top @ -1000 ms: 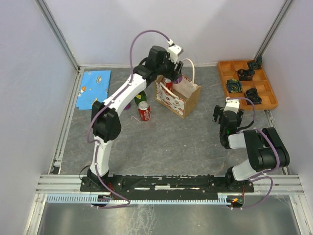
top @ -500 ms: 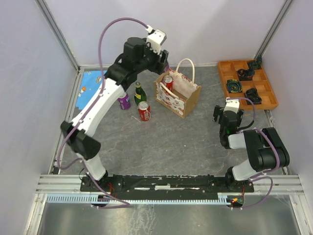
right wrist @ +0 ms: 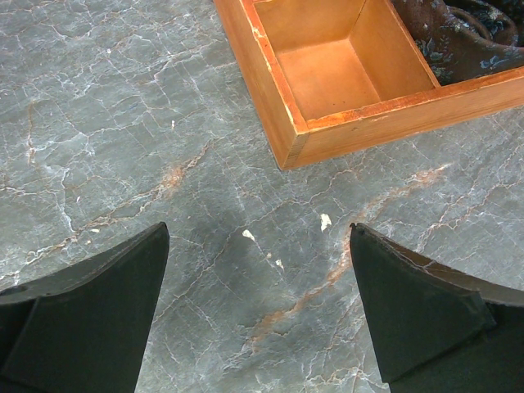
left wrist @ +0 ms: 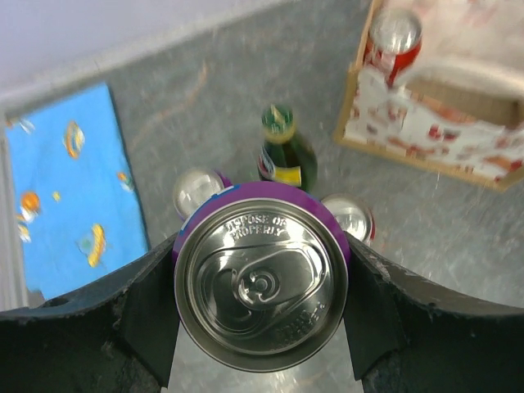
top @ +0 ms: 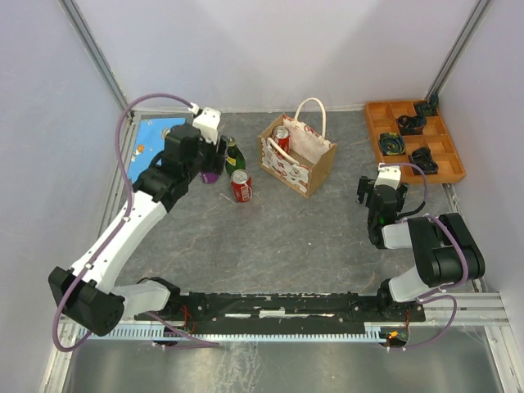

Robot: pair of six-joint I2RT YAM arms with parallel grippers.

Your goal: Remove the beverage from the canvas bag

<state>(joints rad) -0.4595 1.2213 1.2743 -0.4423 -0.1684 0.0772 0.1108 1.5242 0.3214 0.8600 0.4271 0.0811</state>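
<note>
Overhead, the left arm is seen stretched to the back left, with the left gripper [top: 214,155] set over a cluster of drinks by the blue mat [top: 155,146]. A green bottle [top: 234,154] is stood upright there, and a loose red can [top: 241,186] is upright just in front of it. The canvas bag [top: 299,164] is stood to their right, apart from that gripper. Its mouth is up, one handle is raised, the other folded down, and its long axis is run from back left to front right. A bagged red can [top: 281,136] is stood in its back-left end, lid up. The right gripper [top: 378,190] is held near the orange tray [top: 372,123].

Left wrist: a purple can [left wrist: 262,286] is pinched between the two fingers [left wrist: 143,307], outside the bag. Its lid is turned straight at the camera, so its long axis is run along the view line, base toward the table [left wrist: 205,98]. Below it a second purple can [left wrist: 195,190], the bottle and the loose red can are seen standing. The bag is at upper right.

Right wrist: the fingers [right wrist: 82,311] are spread wide with only table between them. A corner of the tray is seen just beyond.
</note>
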